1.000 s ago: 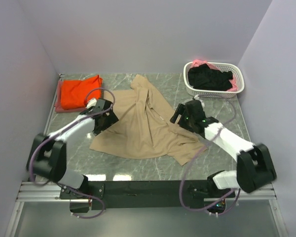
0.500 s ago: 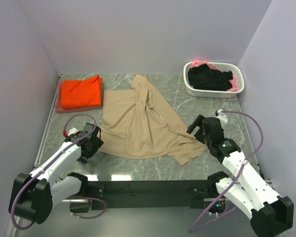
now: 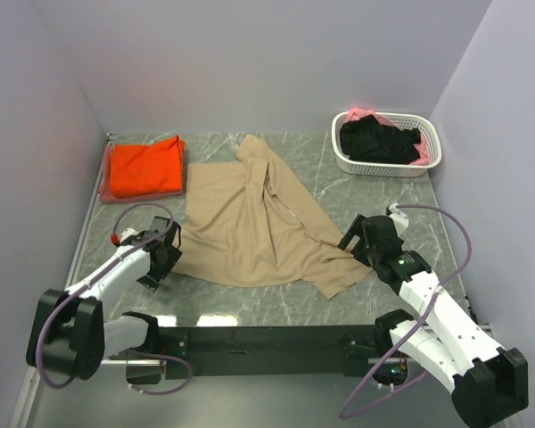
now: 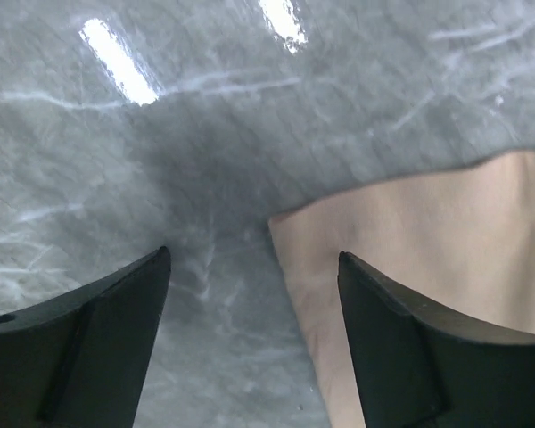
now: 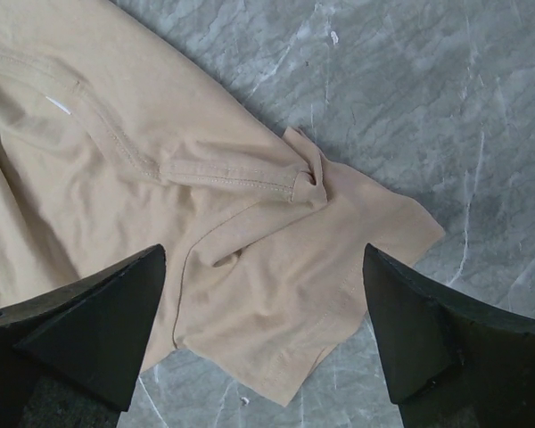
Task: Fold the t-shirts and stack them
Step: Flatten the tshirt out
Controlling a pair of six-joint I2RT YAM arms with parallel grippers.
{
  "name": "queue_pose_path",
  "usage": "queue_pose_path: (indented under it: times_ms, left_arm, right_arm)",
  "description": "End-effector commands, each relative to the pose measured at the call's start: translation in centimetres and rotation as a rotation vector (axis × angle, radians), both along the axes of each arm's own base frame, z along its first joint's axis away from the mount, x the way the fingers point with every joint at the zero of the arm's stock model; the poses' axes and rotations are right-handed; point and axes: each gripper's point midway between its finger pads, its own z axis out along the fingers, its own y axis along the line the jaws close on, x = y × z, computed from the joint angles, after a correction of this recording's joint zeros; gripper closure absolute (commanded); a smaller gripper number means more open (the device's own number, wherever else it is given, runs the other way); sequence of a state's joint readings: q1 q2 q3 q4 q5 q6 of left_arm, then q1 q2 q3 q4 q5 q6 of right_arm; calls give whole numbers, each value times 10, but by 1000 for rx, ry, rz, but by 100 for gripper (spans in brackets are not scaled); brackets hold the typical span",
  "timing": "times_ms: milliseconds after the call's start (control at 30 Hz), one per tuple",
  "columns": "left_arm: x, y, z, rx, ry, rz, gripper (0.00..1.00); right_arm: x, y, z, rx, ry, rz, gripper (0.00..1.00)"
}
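Your left hand (image 3: 163, 259) hangs over the table (image 3: 374, 192) with fingers spread and nothing between them. In its wrist view the near-left corner of the tan t-shirt (image 3: 250, 223) lies flat just below the gap. Your right hand (image 3: 360, 237) is likewise wide apart and empty above the rumpled near-right corner, where a sleeve seam doubles over the cloth. That pairing reads as a setup for pinching both near corners at once, probably to smooth or fold the shirt away from you. The shirt itself sprawls crookedly mid-table, partly folded on itself along a diagonal ridge. By count: two hands, one tan shirt spread out, and one orange t-shirt (image 3: 144, 167) folded on top of another folded, darker reddish one at the far left, evidently the start of the stack. One white basket (image 3: 346, 161) at the far right holds black cloth (image 3: 379, 141) and pink cloth (image 3: 361, 112); how many garments that makes cannot be told.
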State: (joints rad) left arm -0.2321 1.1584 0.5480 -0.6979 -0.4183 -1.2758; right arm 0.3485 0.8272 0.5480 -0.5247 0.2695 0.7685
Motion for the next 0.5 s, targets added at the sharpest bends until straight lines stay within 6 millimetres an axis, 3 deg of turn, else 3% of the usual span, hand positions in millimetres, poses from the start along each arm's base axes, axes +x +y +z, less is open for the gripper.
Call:
queue_pose_path:
  times_ms: [0,167,467]
  left_arm:
    - [30,-1,6,1,-67,1,19]
    - [29,-9,-13,-30,-12,-28,26]
    - [29,-21,-27,-82,3,-77,41]
  right_arm:
    - [5,-7,7,-20,-29,-31,3]
    - [5,-8,7,-20,-31,-34,3]
    - [6,-9,3,-26,-19,-39,3]
